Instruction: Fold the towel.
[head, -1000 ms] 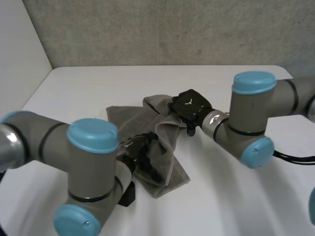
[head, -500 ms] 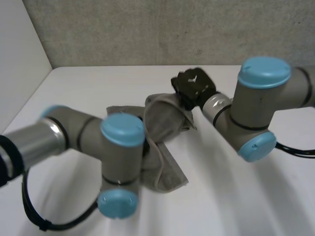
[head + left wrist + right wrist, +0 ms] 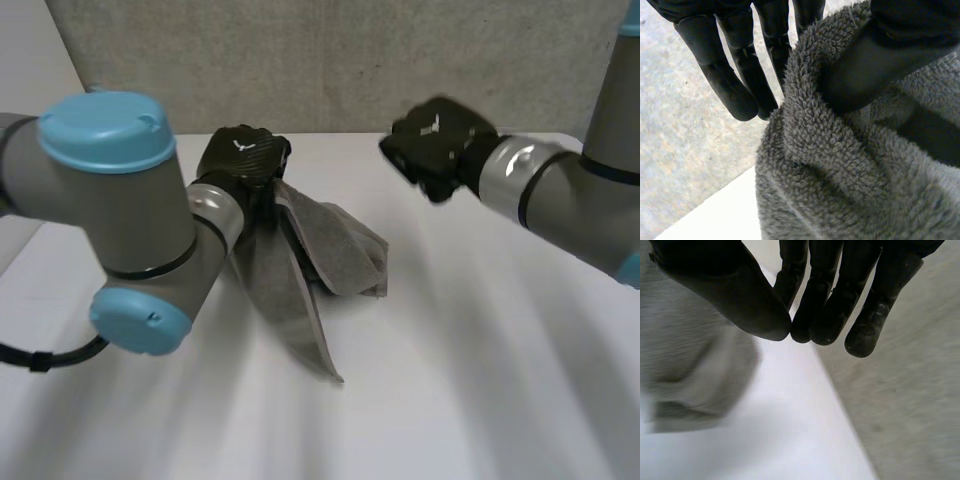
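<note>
a: well, where is the grey terry-cloth towel [image 3: 330, 255] to be found?

b: it is held up by one end above the flat white table [image 3: 480, 390]. the rest is draped down in loose, bunched folds, and a narrow tail is laid on the tabletop nearer the robot.

a: and by what is it held?

b: by the black, fingered left hand [image 3: 245, 160]. in the left wrist view the thumb [image 3: 875, 65] is seen pressed over a thick roll of the towel [image 3: 840, 190], so the cloth is pinched there, while the fingers [image 3: 735, 75] are nearly straight alongside it. which corner is gripped cannot be told.

a: why would it be held high like that?

b: it is judged that the weight of the cloth is being used to let the crumpled layers hang and open out, so that it can be laid flat for folding.

a: and the black right hand [image 3: 438, 148]?

b: it is held in the air well apart from the towel, towards the rough grey wall [image 3: 350, 60]. in its wrist view the fingers [image 3: 825, 300] are seen fairly straight with the thumb drawn close, and nothing is held between them. the towel [image 3: 685, 375] is seen blurred beside the thumb.

a: how far along is the folding judged to be?

b: barely begun, since no neat fold is seen. a free corner would probably need to be taken by the right hand, and a slip from the single pinch is the risk.
</note>
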